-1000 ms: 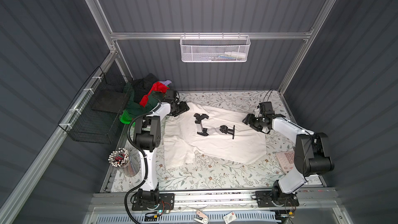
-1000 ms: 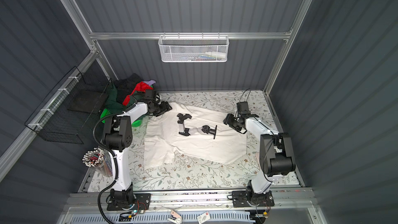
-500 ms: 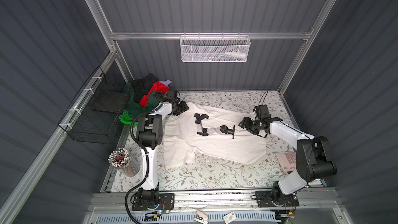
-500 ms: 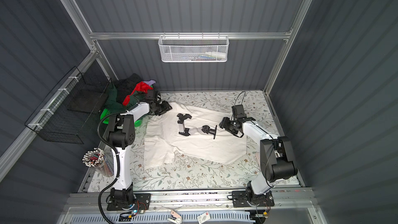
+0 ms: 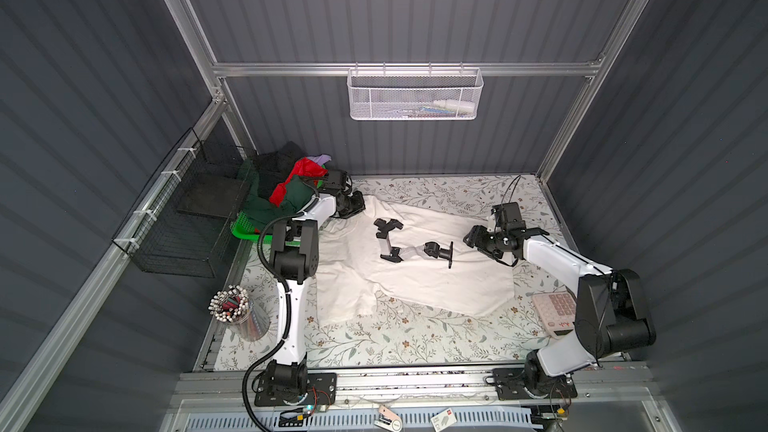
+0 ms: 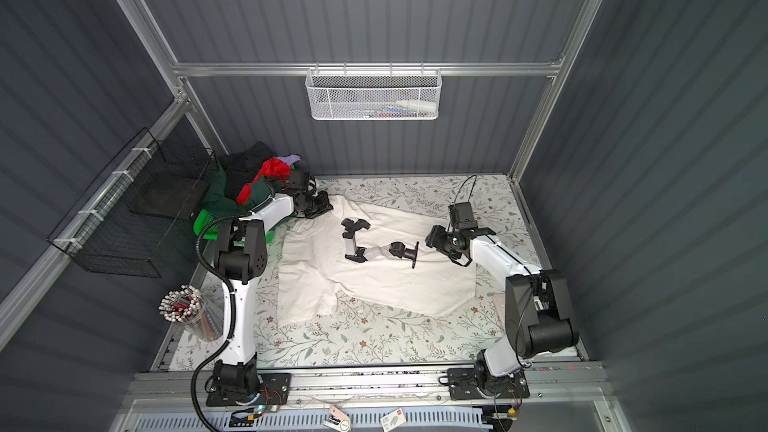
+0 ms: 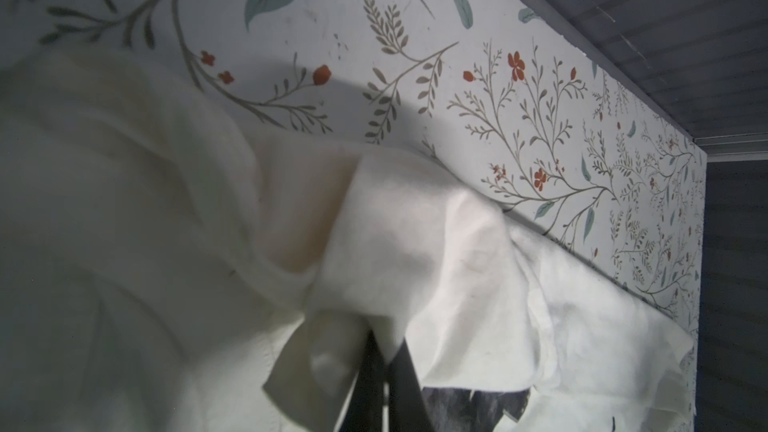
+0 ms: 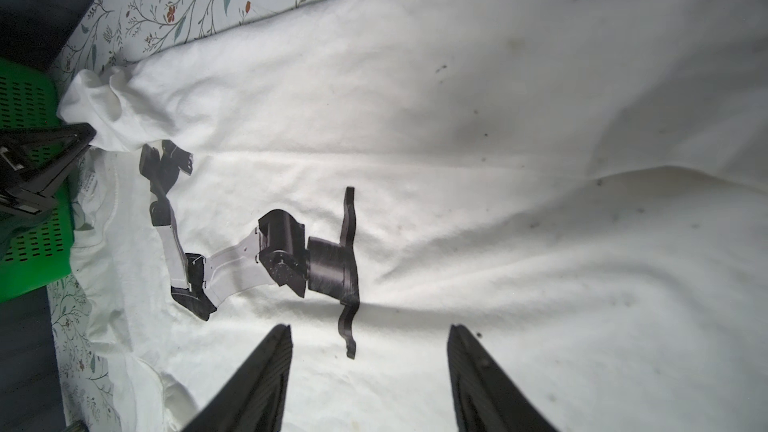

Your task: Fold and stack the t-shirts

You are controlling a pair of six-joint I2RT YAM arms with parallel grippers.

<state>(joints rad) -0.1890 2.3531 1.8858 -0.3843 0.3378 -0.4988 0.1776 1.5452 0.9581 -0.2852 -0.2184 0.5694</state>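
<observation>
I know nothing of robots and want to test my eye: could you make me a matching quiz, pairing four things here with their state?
Things:
1 left gripper
2 right gripper
3 white t-shirt
4 green basket

States:
a spread on the table, print up
b heaped with dark and red clothes
c shut on a bunch of white cloth
d open over the shirt

Pairs: 1-c, 2-d, 3-a, 4-b.

cream t-shirt [image 5: 436, 284], floral table [image 5: 415, 340], green basket [image 5: 242, 229]
</observation>
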